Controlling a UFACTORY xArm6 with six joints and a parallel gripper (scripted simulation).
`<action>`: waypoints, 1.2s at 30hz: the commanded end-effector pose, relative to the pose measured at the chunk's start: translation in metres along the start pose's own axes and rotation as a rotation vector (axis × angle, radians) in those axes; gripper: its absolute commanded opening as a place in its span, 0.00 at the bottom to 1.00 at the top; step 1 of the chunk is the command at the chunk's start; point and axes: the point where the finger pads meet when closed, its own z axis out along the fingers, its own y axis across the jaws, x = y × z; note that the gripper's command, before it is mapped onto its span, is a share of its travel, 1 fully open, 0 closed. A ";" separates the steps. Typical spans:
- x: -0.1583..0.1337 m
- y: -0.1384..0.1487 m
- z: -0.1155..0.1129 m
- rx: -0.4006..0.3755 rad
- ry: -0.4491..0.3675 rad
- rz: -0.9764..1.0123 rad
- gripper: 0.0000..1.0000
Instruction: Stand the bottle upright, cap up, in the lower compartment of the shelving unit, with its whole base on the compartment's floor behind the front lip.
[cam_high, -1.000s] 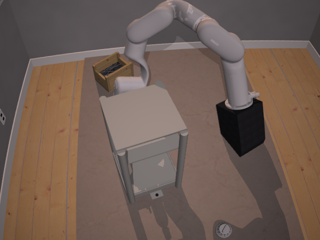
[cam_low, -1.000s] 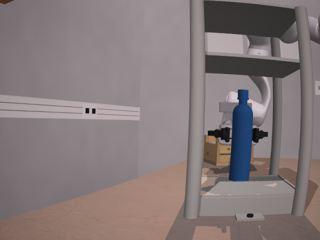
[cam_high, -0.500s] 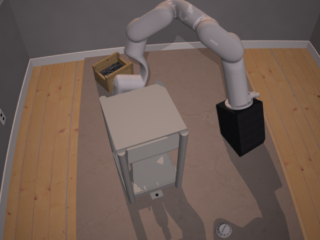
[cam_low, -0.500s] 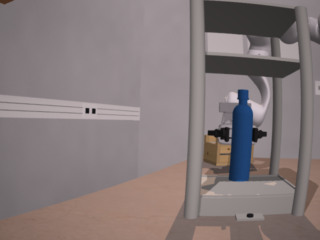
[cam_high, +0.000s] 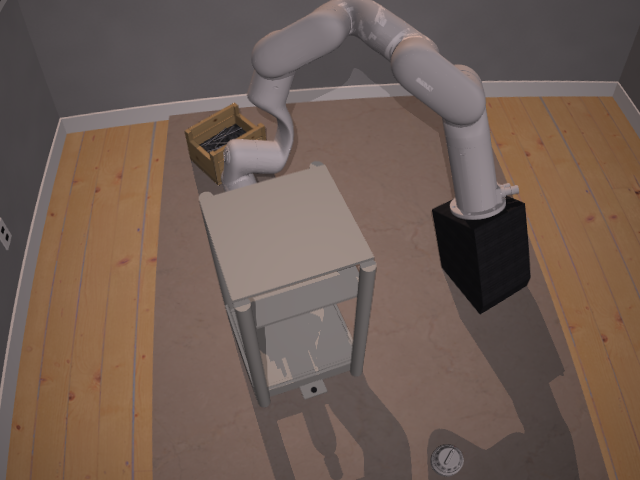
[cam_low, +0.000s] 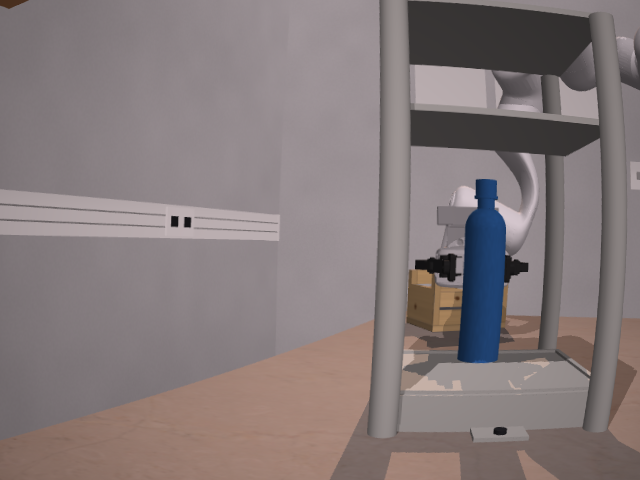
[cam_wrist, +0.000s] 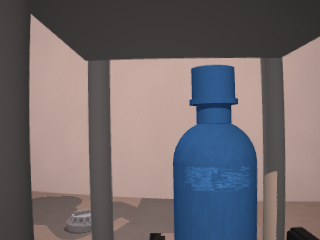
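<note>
The blue bottle (cam_low: 482, 279) stands upright, cap up, on the floor (cam_low: 496, 374) of the lower compartment of the grey shelving unit, near its rear edge and behind the front lip (cam_low: 491, 408). My gripper (cam_low: 478, 266) is open behind the bottle, with one black finger on each side of its body and apart from it. In the wrist view the bottle (cam_wrist: 215, 180) fills the near right, and the fingertips just show at the bottom edge. In the top view the shelf top (cam_high: 284, 232) hides the bottle and the gripper.
A wooden crate (cam_high: 225, 139) sits behind the shelving unit, next to the wrist. The arm's black pedestal (cam_high: 483, 253) stands to the right. A small plate with a black knob (cam_high: 313, 390) lies in front of the unit, and a round dial (cam_high: 447, 458) lies farther out.
</note>
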 end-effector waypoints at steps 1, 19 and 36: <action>0.001 0.001 -0.016 0.000 0.000 -0.003 0.70; 0.001 0.001 -0.064 0.000 0.000 -0.003 0.70; 0.001 0.001 -0.089 0.000 0.000 -0.003 0.70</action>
